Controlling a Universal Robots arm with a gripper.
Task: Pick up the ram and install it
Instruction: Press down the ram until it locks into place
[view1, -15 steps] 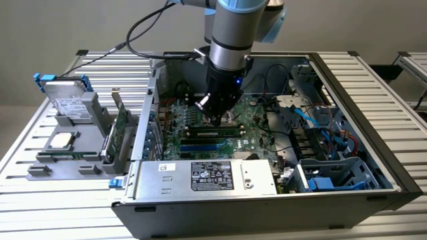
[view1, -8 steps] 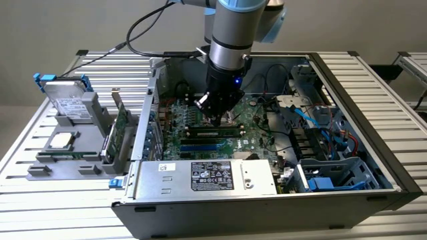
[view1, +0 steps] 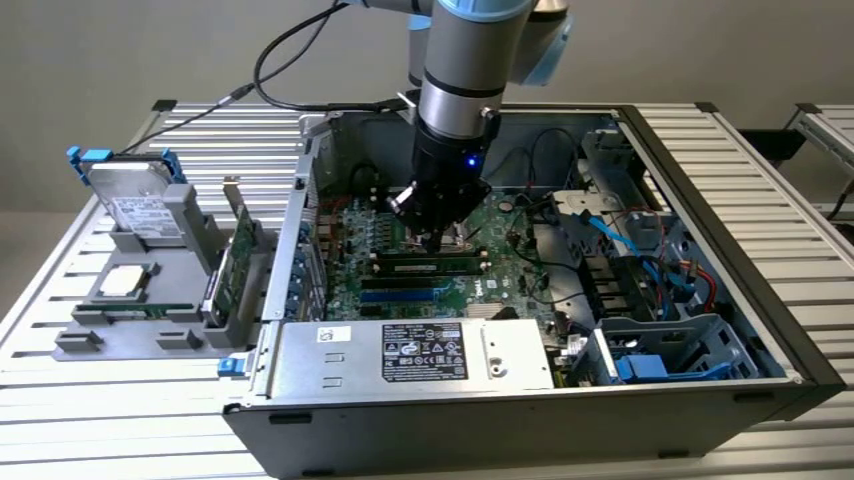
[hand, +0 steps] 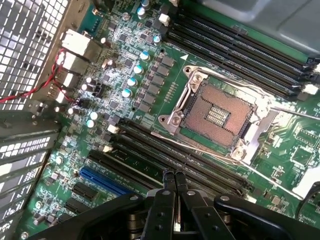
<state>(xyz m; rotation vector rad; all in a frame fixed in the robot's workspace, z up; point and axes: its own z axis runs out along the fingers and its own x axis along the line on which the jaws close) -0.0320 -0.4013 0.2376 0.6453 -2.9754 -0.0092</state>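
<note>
My gripper (view1: 434, 236) hangs low inside the open computer case, over the motherboard (view1: 400, 225). Its fingers are shut tip against tip with nothing between them, as the wrist view shows (hand: 175, 176). Just in front of the tips in the exterior view, a long narrow green stick with dark chips, which looks like the ram (view1: 430, 265), stands along the black memory slots. In the wrist view the fingertips (hand: 168, 176) rest right over one of the black slots (hand: 150, 150). Whether they touch it I cannot tell.
The bare CPU socket (hand: 217, 112) lies beside the slots. A power supply (view1: 420, 352) fills the case's front, with drive cages and cables on the exterior view's right. Outside on the exterior view's left, a grey holder (view1: 80, 342) carries a hard drive (view1: 134, 195) and an expansion card (view1: 240, 262).
</note>
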